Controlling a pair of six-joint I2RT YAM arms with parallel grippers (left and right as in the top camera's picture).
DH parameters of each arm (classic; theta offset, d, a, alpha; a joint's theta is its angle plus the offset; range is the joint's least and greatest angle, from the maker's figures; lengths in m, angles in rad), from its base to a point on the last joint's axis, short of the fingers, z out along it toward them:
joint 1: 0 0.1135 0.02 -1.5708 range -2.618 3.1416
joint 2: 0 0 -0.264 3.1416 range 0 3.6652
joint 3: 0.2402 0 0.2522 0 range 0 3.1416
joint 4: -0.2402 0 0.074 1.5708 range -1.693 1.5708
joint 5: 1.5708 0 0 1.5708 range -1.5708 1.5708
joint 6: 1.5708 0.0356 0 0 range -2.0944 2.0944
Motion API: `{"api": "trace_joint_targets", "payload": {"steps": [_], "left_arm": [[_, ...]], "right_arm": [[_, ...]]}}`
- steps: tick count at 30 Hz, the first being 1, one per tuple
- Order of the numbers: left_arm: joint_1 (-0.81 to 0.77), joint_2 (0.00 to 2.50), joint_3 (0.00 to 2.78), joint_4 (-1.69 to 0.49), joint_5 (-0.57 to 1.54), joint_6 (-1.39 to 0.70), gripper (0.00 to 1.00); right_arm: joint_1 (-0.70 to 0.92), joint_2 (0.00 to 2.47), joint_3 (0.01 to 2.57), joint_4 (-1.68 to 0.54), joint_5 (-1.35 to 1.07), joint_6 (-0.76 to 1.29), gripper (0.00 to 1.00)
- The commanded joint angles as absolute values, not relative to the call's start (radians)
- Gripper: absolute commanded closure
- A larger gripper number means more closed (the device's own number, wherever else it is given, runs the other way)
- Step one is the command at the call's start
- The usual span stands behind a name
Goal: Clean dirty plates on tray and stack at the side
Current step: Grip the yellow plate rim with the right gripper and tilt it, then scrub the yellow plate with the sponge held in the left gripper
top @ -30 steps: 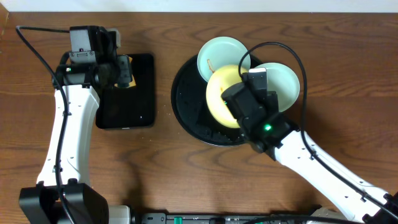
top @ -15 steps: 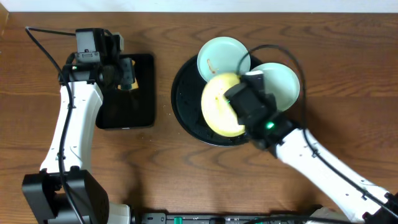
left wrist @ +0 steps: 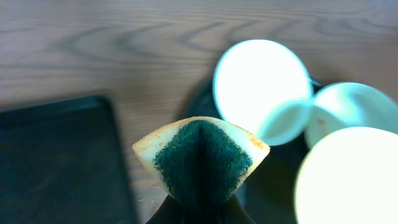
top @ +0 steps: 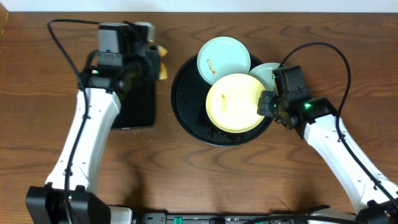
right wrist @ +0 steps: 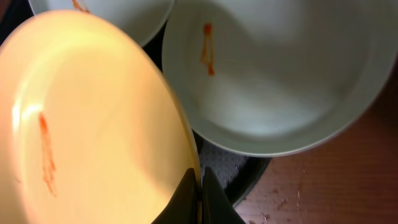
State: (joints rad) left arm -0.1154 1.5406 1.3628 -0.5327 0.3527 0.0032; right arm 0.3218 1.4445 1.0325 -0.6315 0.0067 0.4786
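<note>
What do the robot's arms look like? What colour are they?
The left arm and right arm are long white tubes with chunky black joints. Each has a tiny green light and a looping black cable. The fingers are dark.

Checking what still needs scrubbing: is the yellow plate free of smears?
No, the yellow plate shows an orange streak on its face.

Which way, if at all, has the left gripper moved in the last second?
Yes. In the overhead view the left gripper, shut on the sponge, has shifted off the rectangular black tray, past its edge, toward the round black tray.
</note>
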Motion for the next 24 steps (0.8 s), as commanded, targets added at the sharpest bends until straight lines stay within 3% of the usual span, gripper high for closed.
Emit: {"api": "trace_joint_targets", "payload": {"steps": [1,8,17,24], "left_arm": [[-0.221,1.515,1.361,-0.529,0.346,-0.028,0.92],[-0.383,1.515,1.361,-0.575,0.245,-0.091,0.92],[-0.519,1.515,1.287,-0.642,0.242,-0.092,0.92],[-0.587,1.515,1.124,-0.469,0.242,-0.144,0.92]], "right_arm": [[0.324,1.451,0.950,-0.564,-0.020,0.487,0.99],[0.328,1.454,0.819,-0.381,0.027,0.481,0.99],[0.329,1.463,0.813,-0.377,0.037,0.501,0.99],[0.329,1.489,0.813,-0.370,0.022,0.525,0.99]]}}
